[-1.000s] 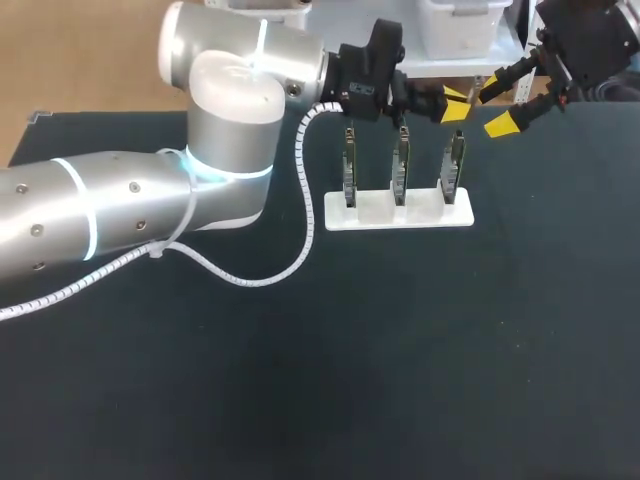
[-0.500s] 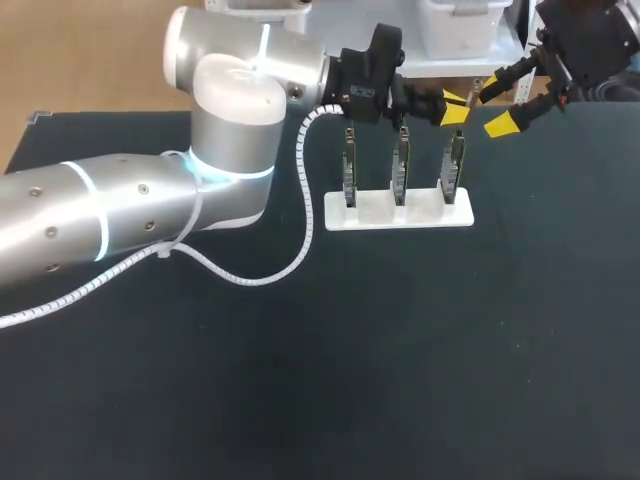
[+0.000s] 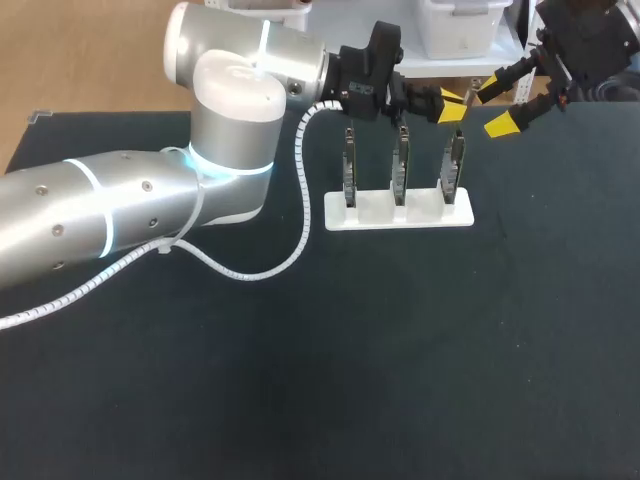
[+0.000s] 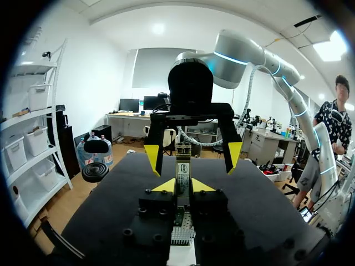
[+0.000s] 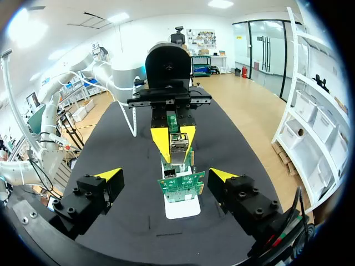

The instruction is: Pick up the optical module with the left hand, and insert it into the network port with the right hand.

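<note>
From my left wrist, my left gripper (image 4: 183, 186) is closed on the optical module (image 4: 183, 168). Both yellow tips press its sides, and it stands upright between them with its upper end reaching out past the tips. Just ahead, my right gripper (image 4: 193, 157) faces me with its fingers spread wide, one tip on either side of the module and neither touching it. From my right wrist, that right gripper (image 5: 165, 175) is open, its two fingers well apart and clamping nothing. Ahead of it the left gripper (image 5: 175, 139) holds the module (image 5: 178, 148) just above a green circuit board (image 5: 181, 185), which stands upright in a white stand (image 5: 182, 209) on the dark table (image 5: 233, 133). I cannot tell whether the module touches the board, nor make out the port on it. In the head view, my left arm (image 3: 230, 110) reaches in from the left, with its gripper (image 3: 452, 105) over the circuit board (image 3: 454, 165) at the right end of the stand (image 3: 400, 216). The other two boards (image 3: 349, 170) stand beside it. My right gripper (image 3: 500, 105) hangs open just beside the left one, near the table's (image 3: 400, 350) far edge.
</note>
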Action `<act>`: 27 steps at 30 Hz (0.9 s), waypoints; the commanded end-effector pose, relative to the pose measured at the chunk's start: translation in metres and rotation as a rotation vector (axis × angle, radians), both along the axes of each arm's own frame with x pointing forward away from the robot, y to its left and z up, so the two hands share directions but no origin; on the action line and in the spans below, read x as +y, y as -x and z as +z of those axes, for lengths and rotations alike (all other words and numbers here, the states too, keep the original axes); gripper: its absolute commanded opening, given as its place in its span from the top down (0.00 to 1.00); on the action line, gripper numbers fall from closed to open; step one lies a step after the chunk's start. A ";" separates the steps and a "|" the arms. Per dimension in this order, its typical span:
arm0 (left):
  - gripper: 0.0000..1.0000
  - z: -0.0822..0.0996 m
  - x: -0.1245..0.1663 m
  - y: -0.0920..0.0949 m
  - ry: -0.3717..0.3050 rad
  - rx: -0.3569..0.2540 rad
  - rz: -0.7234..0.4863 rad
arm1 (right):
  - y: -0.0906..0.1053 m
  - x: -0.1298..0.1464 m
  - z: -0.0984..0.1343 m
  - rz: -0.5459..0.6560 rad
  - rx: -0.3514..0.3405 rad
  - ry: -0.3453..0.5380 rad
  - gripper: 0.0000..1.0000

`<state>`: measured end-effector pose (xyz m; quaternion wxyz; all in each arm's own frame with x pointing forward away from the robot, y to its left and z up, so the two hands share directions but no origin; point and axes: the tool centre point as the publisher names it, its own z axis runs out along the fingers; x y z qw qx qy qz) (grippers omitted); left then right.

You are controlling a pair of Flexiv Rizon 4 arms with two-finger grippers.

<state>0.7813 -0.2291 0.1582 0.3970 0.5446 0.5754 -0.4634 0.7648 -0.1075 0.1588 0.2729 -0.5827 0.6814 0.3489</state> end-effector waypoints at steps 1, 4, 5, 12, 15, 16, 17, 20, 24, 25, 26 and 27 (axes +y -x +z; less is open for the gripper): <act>1.00 0.000 0.001 0.001 -0.004 0.006 -0.004 | 0.001 0.000 0.000 -0.003 -0.003 0.000 0.00; 1.00 0.001 0.003 0.001 -0.003 0.005 -0.003 | 0.001 0.000 0.000 -0.003 -0.003 0.000 0.00; 1.00 0.001 0.004 0.002 -0.003 0.007 0.000 | 0.001 0.000 0.000 -0.003 -0.003 0.000 0.00; 1.00 0.003 0.008 0.003 0.009 0.007 -0.002 | 0.001 0.000 0.000 -0.003 -0.003 0.000 0.00; 1.00 0.003 0.008 0.004 0.007 0.007 -0.002 | 0.001 0.000 0.000 -0.003 -0.003 0.000 0.00; 1.00 0.003 0.008 0.004 0.007 0.006 -0.003 | 0.001 0.000 0.000 -0.003 -0.003 0.000 0.00; 1.00 0.004 0.009 0.005 0.007 0.005 -0.003 | 0.001 0.000 0.000 -0.003 -0.003 0.000 0.00; 1.00 0.005 0.010 0.008 0.008 0.004 -0.005 | 0.001 0.000 0.000 -0.003 -0.003 0.000 0.00; 1.00 0.004 0.010 0.009 0.010 0.009 -0.006 | 0.001 0.000 0.000 -0.003 -0.003 0.000 0.00; 1.00 0.004 0.010 0.010 0.011 0.009 -0.007 | 0.001 0.000 0.000 -0.003 -0.003 0.000 0.00; 1.00 0.004 0.009 0.010 0.010 0.009 -0.008 | 0.001 0.000 0.000 -0.003 -0.003 0.000 0.00; 1.00 0.004 0.009 0.011 0.010 0.009 -0.008 | 0.001 0.000 0.000 -0.003 -0.003 0.000 0.00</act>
